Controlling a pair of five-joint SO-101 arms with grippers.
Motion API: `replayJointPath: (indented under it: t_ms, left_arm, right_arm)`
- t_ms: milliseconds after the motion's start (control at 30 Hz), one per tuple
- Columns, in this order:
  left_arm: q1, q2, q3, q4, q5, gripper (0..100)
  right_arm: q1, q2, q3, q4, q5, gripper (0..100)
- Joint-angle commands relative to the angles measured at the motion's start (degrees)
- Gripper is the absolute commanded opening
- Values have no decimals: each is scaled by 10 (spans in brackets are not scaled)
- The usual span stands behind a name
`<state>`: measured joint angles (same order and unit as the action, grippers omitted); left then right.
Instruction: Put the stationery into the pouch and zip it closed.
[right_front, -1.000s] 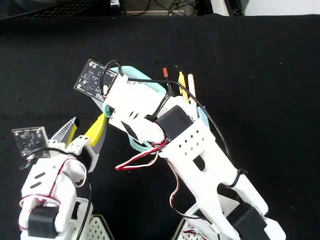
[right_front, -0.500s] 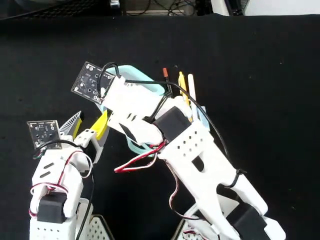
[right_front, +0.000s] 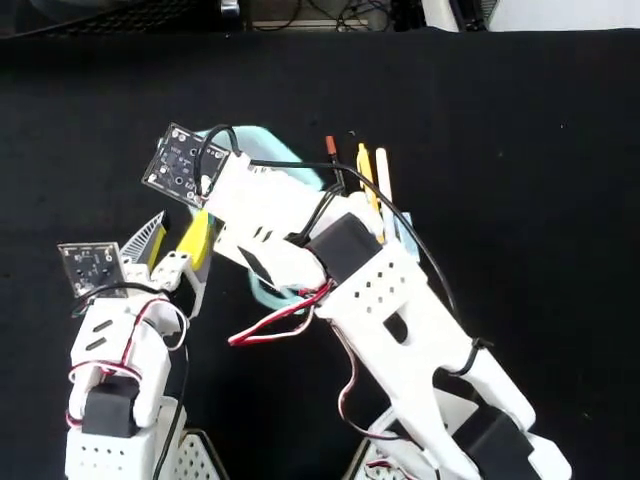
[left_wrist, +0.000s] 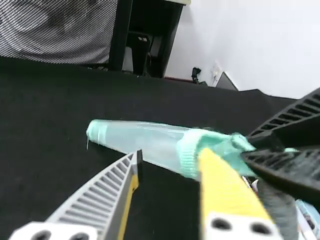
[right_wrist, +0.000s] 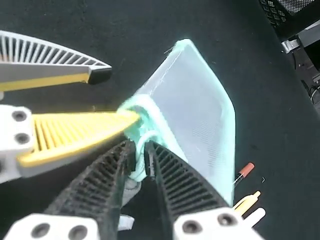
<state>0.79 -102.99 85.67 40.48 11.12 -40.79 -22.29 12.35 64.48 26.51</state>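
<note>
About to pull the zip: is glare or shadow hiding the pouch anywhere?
High view: no glare, but the white right arm covers much of the mint translucent pouch. Left wrist view: bright wall behind, pouch evenly lit. Right wrist view: even light, no shadow on it.

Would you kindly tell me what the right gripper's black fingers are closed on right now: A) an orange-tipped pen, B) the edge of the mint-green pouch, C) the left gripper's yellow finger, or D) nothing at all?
B: in the right wrist view the right gripper pinches the thick edge of the pouch, while the pens lie apart from its fingers.
</note>
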Motion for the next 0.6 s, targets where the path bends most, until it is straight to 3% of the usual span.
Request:
replayJointPath:
  t_ms: [0, 100, 267, 400, 567]
  left_arm:
    - [-1, -3, -8, -12, -20, 47]
    - [-1, -3, -3, -11, -72, 30]
    - [-3, -4, -9, 9, -63, 30]
    - [-42, -4, -19, 11, -63, 30]
    - [-63, -4, -19, 12, -63, 30]
  right_arm:
    - [-6, -3, -20, 2, 4, 12]
    - [-4, -4, -20, 2, 4, 12]
    - [19, -4, -21, 21, 4, 12]
    - [46, -4, -11, 33, 2, 14]
    - [-38, -5, 36, 70, -67, 26]
